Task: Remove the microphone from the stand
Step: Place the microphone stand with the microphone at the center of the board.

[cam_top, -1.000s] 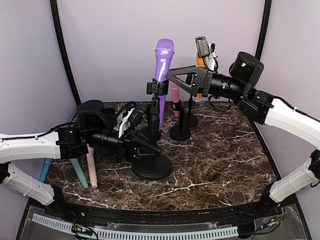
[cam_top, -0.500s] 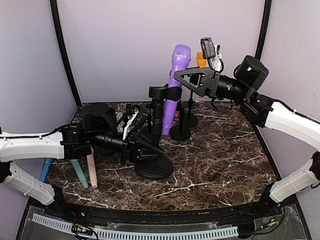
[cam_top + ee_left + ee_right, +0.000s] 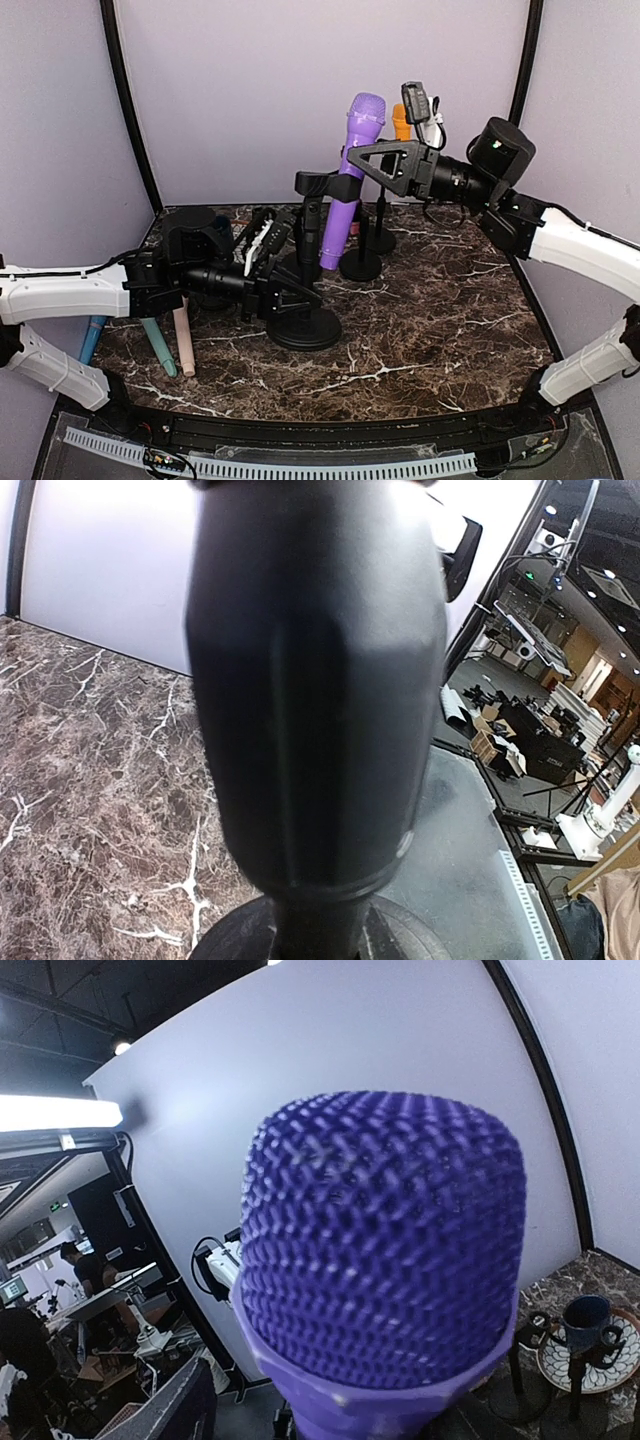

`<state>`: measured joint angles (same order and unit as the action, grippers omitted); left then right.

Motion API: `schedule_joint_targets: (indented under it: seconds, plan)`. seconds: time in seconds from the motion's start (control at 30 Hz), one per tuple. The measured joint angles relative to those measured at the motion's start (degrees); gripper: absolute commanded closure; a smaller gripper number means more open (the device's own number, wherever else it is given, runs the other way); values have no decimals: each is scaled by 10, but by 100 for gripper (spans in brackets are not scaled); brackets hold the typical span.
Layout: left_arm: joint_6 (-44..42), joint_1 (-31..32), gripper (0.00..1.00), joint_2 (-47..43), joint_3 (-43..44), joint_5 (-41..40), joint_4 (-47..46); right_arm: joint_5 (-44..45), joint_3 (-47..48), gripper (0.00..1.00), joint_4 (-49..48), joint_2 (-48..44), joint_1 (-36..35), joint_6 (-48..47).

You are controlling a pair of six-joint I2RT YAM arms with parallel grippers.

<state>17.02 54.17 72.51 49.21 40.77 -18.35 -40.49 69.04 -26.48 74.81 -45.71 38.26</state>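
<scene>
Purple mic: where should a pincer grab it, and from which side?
Take the purple microphone on its upper handle, just under the mesh head and above the black clip. Come in level from the right: the handle stands nearly upright, the wider head should stop slip, and the left pincer clamps the stand on the left.

Top view: bright, even light, with a soft shadow around the stand base [image 3: 305, 330]. Left wrist: stand pole [image 3: 315, 680] too close, blurred, frame edges bowed. Right wrist: strip light [image 3: 55, 1112] blown out; purple microphone [image 3: 380, 1250] slightly soft.
</scene>
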Motion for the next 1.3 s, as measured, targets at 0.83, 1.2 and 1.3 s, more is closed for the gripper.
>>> schedule_joint_targets:
  seconds: [0.83, 1.2, 1.3]
  plan:
    - [-135, -11, 92, 37, -104, -200, -51, 256, -57, 73, 51, 26, -80, -131]
    - [-211, -30, 60, 153, -146, -351, -141, 471, -134, 76, -11, 94, -133, -175]
    - [-225, -24, 50, 175, -147, -360, -172, 500, -152, 76, -26, 105, -151, -178]
